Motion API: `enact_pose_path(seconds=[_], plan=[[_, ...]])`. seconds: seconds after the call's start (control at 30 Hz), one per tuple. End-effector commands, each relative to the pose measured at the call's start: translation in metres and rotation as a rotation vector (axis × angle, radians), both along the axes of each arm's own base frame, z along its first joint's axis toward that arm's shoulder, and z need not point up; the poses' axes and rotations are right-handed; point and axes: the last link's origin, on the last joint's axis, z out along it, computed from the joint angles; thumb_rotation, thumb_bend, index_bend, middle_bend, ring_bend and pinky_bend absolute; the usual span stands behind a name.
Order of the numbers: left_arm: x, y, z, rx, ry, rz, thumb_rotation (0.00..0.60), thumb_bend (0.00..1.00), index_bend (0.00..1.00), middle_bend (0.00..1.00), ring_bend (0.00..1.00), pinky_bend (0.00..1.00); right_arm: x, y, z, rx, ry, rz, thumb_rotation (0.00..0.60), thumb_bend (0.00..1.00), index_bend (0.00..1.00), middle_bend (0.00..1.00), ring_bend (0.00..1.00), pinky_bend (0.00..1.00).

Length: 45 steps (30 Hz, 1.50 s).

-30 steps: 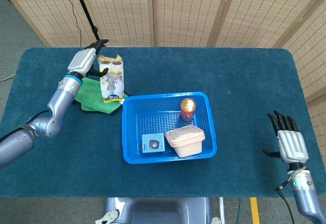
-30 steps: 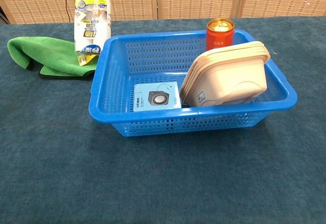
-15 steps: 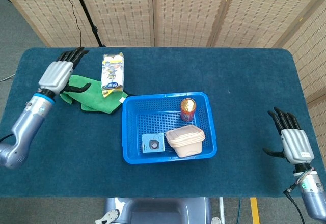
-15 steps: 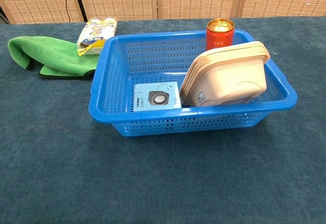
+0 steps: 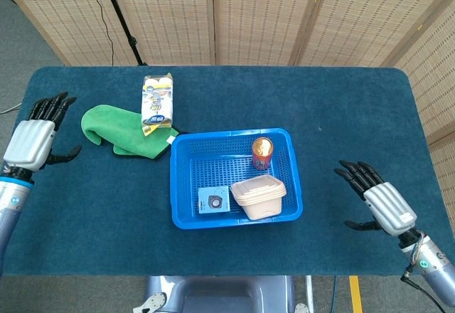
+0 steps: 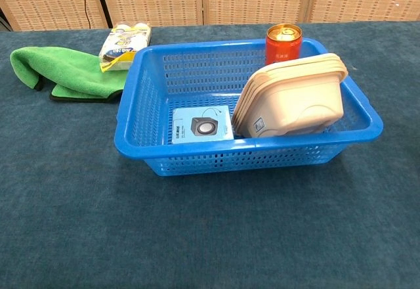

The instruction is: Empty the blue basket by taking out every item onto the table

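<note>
The blue basket [image 5: 178, 185] [image 6: 131, 141] stands mid-table. Inside it are a red can [image 5: 262, 153] [image 6: 283, 43], a stack of beige lidded containers [image 5: 258, 196] [image 6: 292, 104] leaning on their side, and a small light-blue speaker box [image 5: 214, 202] [image 6: 203, 125]. A white and yellow packet [image 5: 157, 101] [image 6: 125, 44] lies flat on the table beyond the basket, beside a green cloth [image 5: 117, 130] [image 6: 59, 71]. My left hand [image 5: 33, 137] hovers open at the table's far left, away from everything. My right hand [image 5: 378, 203] is open at the right, a short way from the basket. Neither hand shows in the chest view.
A dark blue cloth covers the table [image 5: 341, 107]. Woven folding screens [image 5: 270, 14] stand behind it, with a black stand [image 5: 121, 14] at the back left.
My left hand let go of the packet, which now lies flat, and drew back to the far left edge. My right hand moved left, closer to the basket.
</note>
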Motion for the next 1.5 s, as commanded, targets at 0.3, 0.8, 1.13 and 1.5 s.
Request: enact_pose_path(seconds=[0.3, 0.8, 1.13, 1.5], plan=[[-0.014, -0.035, -0.013, -0.009, -0.13, 0.086, 0.6, 0.27, 0.0, 0.0, 0.0, 0.0, 0.037, -0.014, -0.027, 0.102, 0.028, 0.133, 0.6, 0.0, 0.0, 0.0, 0.0, 0.0], [-0.013, -0.041, -0.002, 0.016, -0.15, 0.057, 0.6, 0.27, 0.0, 0.0, 0.0, 0.0, 0.083, -0.021, -0.065, 0.196, 0.052, 0.214, 0.6, 0.0, 0.0, 0.0, 0.0, 0.0], [-0.007, -0.043, 0.006, 0.018, -0.159, 0.03, 0.6, 0.27, 0.0, 0.0, 0.0, 0.0, 0.097, -0.027, -0.085, 0.173, 0.067, 0.211, 0.6, 0.0, 0.0, 0.0, 0.0, 0.0], [-0.009, -0.045, 0.011, 0.016, -0.188, 0.027, 0.6, 0.27, 0.0, 0.0, 0.0, 0.0, 0.111, -0.03, -0.093, 0.186, 0.022, 0.185, 0.6, 0.0, 0.0, 0.0, 0.0, 0.0]])
